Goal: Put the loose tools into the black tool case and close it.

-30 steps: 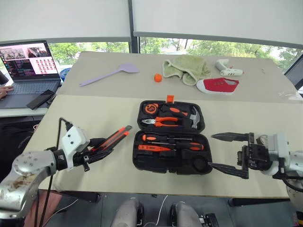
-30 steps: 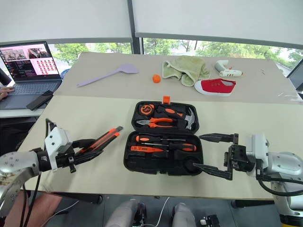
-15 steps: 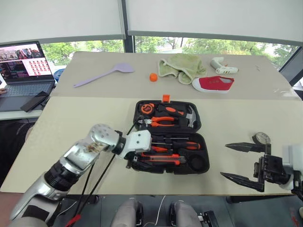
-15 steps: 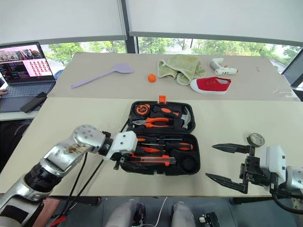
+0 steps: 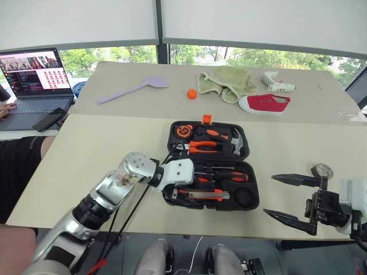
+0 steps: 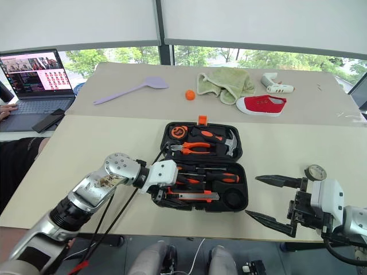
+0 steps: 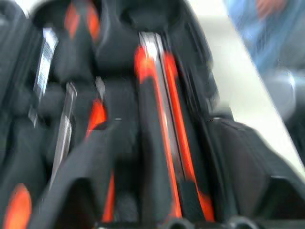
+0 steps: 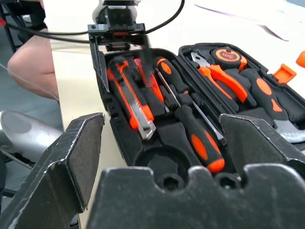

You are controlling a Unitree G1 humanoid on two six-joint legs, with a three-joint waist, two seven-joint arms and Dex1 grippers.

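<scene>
Your left gripper, jaws spread, straddles the utility knife in the black tool case; withdrawing crookedly could drag it out. Your right gripper gapes empty.

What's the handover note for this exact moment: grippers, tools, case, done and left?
Left gripper: at the near-left end of the black tool case, fingers spread either side of the utility knife, which lies in its slot at the front.
Right gripper: open, empty, hovering over the table right of the case.
Done: two long screwdrivers and the knife sit in the lower tray.
The tape roll is not in; cannot tell from here whether the tester screwdriver is in.
Left: pull the left arm clear, put in the tape roll, check the tester, close the lid.
</scene>
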